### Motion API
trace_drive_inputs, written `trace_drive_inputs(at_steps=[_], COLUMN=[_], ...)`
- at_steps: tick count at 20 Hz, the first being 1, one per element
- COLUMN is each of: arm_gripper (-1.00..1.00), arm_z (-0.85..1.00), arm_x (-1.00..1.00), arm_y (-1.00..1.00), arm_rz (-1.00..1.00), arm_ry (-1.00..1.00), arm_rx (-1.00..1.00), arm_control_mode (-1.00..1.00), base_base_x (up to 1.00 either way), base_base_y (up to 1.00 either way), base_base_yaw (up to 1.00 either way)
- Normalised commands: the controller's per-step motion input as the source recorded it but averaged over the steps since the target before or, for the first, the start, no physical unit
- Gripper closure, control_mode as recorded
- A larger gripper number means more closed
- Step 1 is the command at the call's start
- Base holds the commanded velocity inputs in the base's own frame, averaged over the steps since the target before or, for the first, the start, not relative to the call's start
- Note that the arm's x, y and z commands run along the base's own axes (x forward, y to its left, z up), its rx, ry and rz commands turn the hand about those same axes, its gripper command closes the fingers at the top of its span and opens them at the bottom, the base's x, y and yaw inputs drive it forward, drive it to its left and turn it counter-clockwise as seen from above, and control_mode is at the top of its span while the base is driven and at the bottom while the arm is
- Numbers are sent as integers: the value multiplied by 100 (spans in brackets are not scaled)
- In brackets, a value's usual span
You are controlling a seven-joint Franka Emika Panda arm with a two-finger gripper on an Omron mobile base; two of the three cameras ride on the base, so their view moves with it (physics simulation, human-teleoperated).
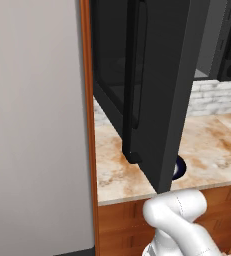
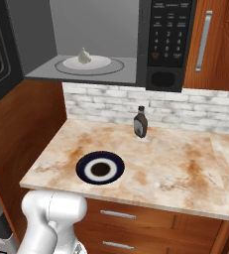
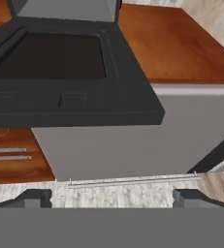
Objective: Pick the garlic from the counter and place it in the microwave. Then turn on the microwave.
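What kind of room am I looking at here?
A home kitchen, rendered rather than real. A microwave stands open above a marble-look counter, wooden cabinet drawers sit below, and a sauce bottle stands by the brick backsplash.

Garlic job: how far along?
Done: garlic sits on the turntable plate inside the microwave. In hand: nothing; gripper open and empty, facing the open door. Left: shut the door, press start on the panel.
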Motion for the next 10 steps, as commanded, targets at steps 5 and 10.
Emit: trace_drive_inputs(at_steps=[5, 10], arm_gripper=[-100, -100], arm_z=[0, 2], arm_x=[-6, 1], arm_y=[27, 30], arm_rz=[-1, -7], arm_ry=[0, 0], arm_rx=[1, 0], arm_control_mode=[-100, -100], base_base_x=[0, 0], base_base_y=[0, 0], base_base_yaw=[0, 0])
